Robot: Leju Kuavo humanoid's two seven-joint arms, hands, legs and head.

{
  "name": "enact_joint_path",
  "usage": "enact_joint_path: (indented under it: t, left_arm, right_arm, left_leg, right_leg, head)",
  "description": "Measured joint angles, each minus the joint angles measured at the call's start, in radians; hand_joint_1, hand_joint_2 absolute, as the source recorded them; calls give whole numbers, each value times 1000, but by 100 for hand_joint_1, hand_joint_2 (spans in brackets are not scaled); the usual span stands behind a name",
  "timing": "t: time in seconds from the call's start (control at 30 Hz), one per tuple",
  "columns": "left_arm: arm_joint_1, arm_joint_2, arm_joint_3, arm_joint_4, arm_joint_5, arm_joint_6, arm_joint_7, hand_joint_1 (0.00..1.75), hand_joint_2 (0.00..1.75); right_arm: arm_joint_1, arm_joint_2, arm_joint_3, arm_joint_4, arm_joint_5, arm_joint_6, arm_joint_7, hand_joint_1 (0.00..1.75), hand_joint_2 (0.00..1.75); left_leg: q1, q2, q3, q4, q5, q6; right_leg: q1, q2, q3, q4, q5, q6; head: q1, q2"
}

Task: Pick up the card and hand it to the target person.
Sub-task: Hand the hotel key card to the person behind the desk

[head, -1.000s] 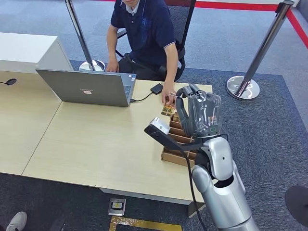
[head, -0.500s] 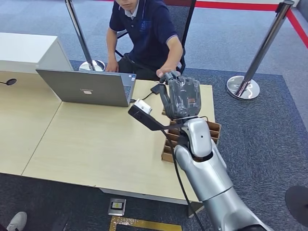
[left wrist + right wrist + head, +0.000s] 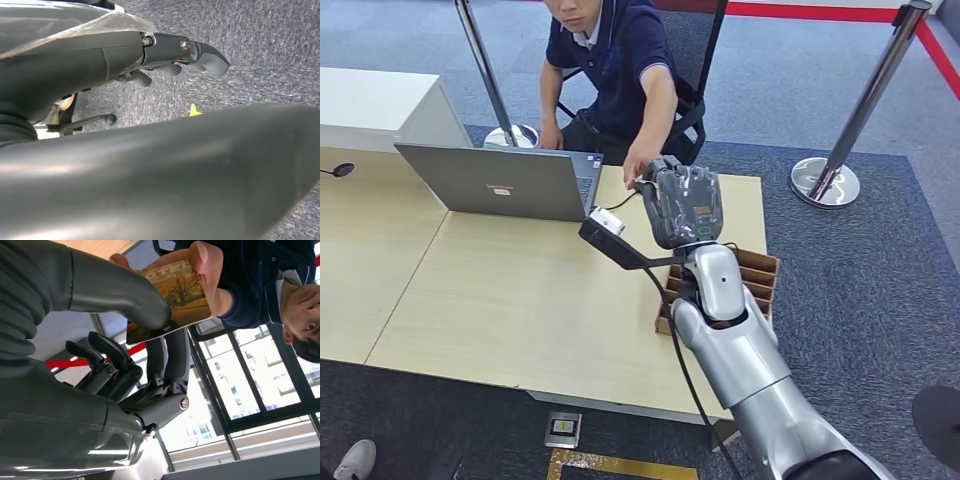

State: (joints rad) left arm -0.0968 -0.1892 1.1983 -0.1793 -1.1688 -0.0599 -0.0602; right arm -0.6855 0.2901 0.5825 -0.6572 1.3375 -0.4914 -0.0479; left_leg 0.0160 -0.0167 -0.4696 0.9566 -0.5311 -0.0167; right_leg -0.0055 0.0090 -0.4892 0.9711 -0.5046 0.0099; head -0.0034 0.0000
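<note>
Your right hand (image 3: 124, 340) pinches the card (image 3: 171, 300) between thumb and fingers, its long axis pointing at the person's hand (image 3: 196, 270), which grips the far end. Your left hand (image 3: 170, 55) hangs over carpet, fingers loosely curled, holding nothing.

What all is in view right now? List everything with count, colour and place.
card: one, golden-brown picture, pinched by the right hand's thumb and fingers, the person's fingers on its far end.
person: one, navy shirt, seated behind the table, arm reaching to the card.
laptop: one, grey, open on the table before the person.
wooden tray: one, brown, slotted, near the table's right edge, partly behind the arm.
table: one, light wood.
stanchions: two, chrome, on the carpet behind the table.
right hand: one, dark grey, raised toward the person.
left hand: one, dark grey, hanging above grey carpet, holding nothing.
</note>
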Motion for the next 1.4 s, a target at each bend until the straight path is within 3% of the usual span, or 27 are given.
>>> enact_joint_path:
  t: [0.17,0.27,0.3,0.4,0.6,1.0,1.2,1.4]
  left_arm:
    - [-6,0,-1,0,-7,0,10,0,0]
    - [-9,0,-2,0,-10,0,12,0,0]
    - [-10,0,-2,0,-10,0,12,0,0]
    - [-12,0,-3,0,-10,2,13,0,0]
    - [-9,0,-3,0,-4,3,6,0,0]
    - [11,1,-3,0,13,3,-8,0,0]
    - [16,2,-1,0,23,7,-2,0,0]
    - [18,2,0,0,30,10,15,0,0]
  right_arm:
    - [-10,11,-1,30,15,-10,14,175,175]
    - [-15,16,-3,44,7,-17,14,148,175]
    - [-15,17,-5,49,-5,-18,10,105,175]
    - [-15,22,-26,55,-82,-8,-12,0,175]
    - [75,17,-97,-75,-294,36,-73,0,175]
    - [599,-115,-246,-792,-628,80,-160,0,175]
    - [864,-132,-356,-1037,-630,103,-73,0,175]
    - [994,-102,-512,-1069,-499,213,67,0,175]
  left_leg:
    - [0,0,0,0,0,0]
    - [0,0,0,0,0,0]
    - [0,0,0,0,0,0]
    - [0,0,0,0,0,0]
    - [0,0,-1,0,0,0]
    - [0,-2,-3,0,-2,2]
    - [0,-2,-3,0,-3,1]
    - [0,-1,-1,-1,-2,1]
  right_leg:
    - [0,0,0,0,0,0]
    - [0,0,0,0,0,0]
    - [0,0,0,0,0,0]
    - [0,0,0,0,0,0]
    - [0,0,-1,-1,0,0]
    - [0,0,-1,-4,-1,1]
    - [0,0,-2,-4,-1,1]
    - [0,0,-1,-4,-1,1]
  head:
    - [0,0]
    - [0,0]
    - [0,0]
    - [0,0]
    - [0,0]
    - [0,0]
    - [0,0]
    - [0,0]
